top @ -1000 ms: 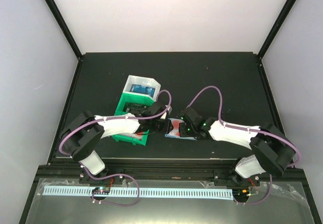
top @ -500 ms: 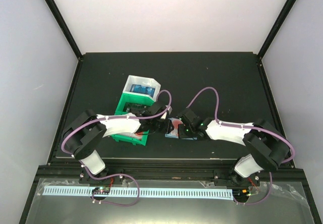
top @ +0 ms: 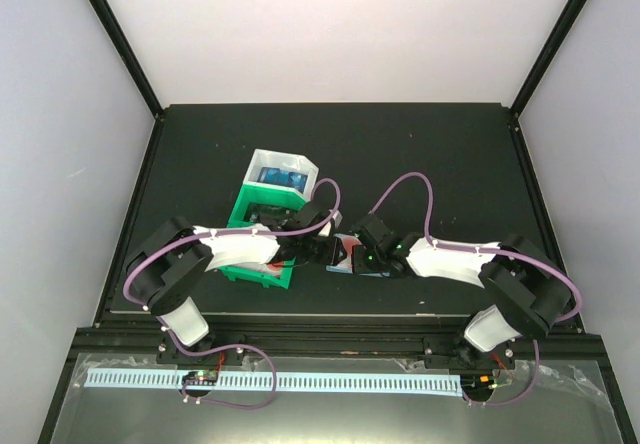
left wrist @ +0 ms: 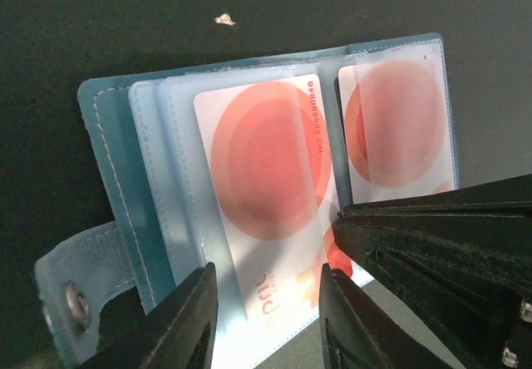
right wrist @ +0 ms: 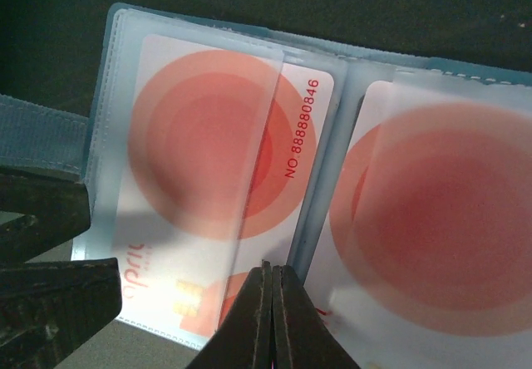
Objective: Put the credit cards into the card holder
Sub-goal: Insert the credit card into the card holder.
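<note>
Top view: both arms reach in to the desk point(top: 420, 154) centre. The open card holder point(top: 343, 264) lies flat between the left gripper point(top: 322, 251) and the right gripper point(top: 350, 256), mostly hidden under them. A green bin point(top: 243, 214) sits just left of it, partly under the left arm. A white bin point(top: 262, 156) touches the green bin's far side, with something blue inside.

Left wrist: the teal card holder point(left wrist: 100, 128) lies open and flat, with its snap tab point(left wrist: 79, 298) at lower left. A red-and-white left card point(left wrist: 266, 161) sits in a clear sleeve, its right long side sticking out. The right card point(left wrist: 399, 120) is deeper in its own sleeve. The left gripper point(left wrist: 268, 319) has its fingers point(left wrist: 187, 327) apart, straddling the near end of the left card. Can't tell if they touch it. The right gripper point(left wrist: 339, 219) comes in from the right, its tip at the fold between the two cards.

Right wrist: the right gripper point(right wrist: 270, 294) has its fingers pressed together with nothing between them. Its tip is at the near edge of the card holder point(right wrist: 116, 20), over the fold, at the left card's point(right wrist: 199, 145) near right corner. The right card point(right wrist: 432, 219) lies just to the right. The left arm's fingers point(right wrist: 50, 294) sit at the holder's near left corner, below the tab strap point(right wrist: 37, 128).
</note>
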Controlling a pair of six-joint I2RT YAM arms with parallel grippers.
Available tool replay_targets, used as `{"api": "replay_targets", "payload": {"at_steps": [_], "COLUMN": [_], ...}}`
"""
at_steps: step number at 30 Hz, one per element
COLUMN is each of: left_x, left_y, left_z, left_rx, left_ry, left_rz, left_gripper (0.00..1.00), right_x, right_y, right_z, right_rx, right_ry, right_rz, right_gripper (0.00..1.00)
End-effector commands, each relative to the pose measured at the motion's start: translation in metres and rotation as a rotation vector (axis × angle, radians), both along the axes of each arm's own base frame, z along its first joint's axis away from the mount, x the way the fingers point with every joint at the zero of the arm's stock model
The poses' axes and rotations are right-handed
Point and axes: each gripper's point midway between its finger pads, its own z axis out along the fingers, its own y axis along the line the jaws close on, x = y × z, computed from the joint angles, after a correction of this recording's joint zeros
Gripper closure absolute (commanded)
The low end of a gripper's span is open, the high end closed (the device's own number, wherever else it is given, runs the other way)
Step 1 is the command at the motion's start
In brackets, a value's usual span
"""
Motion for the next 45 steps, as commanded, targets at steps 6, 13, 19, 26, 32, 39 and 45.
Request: {"api": "replay_targets", "payload": {"at_steps": [6,13,19,26,32,39,45], "left_x": [0.006,0.001,0.002,-0.002,-0.002,-0.004,-0.007], "left_y": [0.008,-0.001,-0.001,-0.009,-0.016,-0.017,-0.024], "left_z": [-0.003,-0.007,-0.008,0.004,0.017,0.020,0.021], "left_rx": [0.032,-0.001,0.003,-0.062,-0.126,-0.136,-0.176], "left_ry": [-0.013,0.020,0.021,0.043,0.047,0.054,0.079], "left_rz": [0.035,0.004,0.004,0.004,0.009,0.006,-0.014], "left_gripper": [0.60,0.66,0.66,0.68,0.71,0.74,0.74], "right_x": [-0.003,-0.003,-0.002,-0.003,-0.002,-0.002,-0.002], "right_y": [-0.008,-0.008,-0.008,-0.008,-0.006,-0.005,-0.004], "right_z": [-0.011,-0.010,-0.009,-0.010,-0.009,-0.010,-0.006], "right_rx": [-0.044,-0.039,-0.032,-0.031,-0.019,-0.015,0.006], "right_ry": [0.017,0.014,0.010,0.016,0.018,0.017,0.001], "right_rz": [-0.030,-0.034,-0.036,-0.040,-0.044,-0.045,-0.046], "right_gripper": [0.99,0.99,0.99,0.99,0.99,0.99,0.98]}}
